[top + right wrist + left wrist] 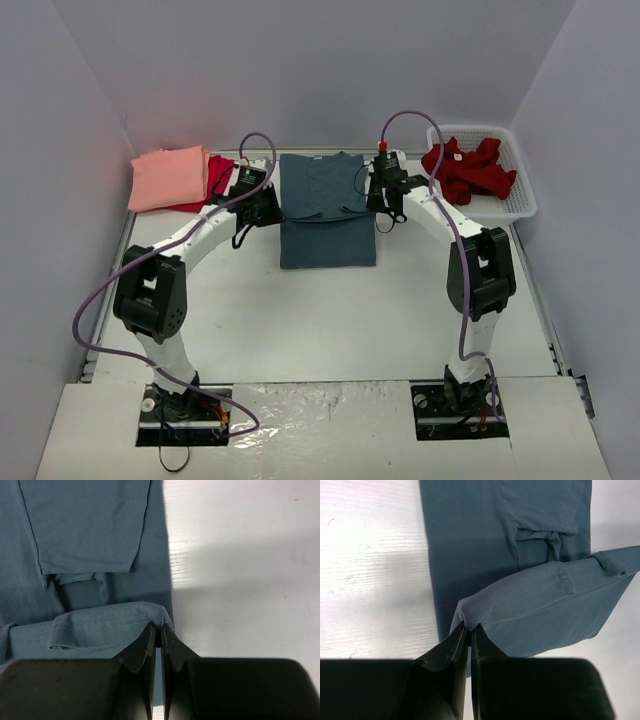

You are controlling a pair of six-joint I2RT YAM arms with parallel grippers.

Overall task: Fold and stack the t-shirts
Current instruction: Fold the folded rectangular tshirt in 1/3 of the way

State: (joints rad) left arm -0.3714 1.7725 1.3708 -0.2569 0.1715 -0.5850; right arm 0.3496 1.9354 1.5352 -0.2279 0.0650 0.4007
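The slate-blue t-shirt is lying mid-counter, half folded; the left pincer and right pincer are each clamping its lifted edge. The salmon-pink t-shirt is sitting folded on the crimson t-shirt at far left, seemingly finished; the dark red t-shirt is lying crumpled in the basket, awaiting folding.

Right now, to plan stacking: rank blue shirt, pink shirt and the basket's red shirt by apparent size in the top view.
1. blue shirt, largest.
2. pink shirt and crumpled red shirt: look alike, not ranked.
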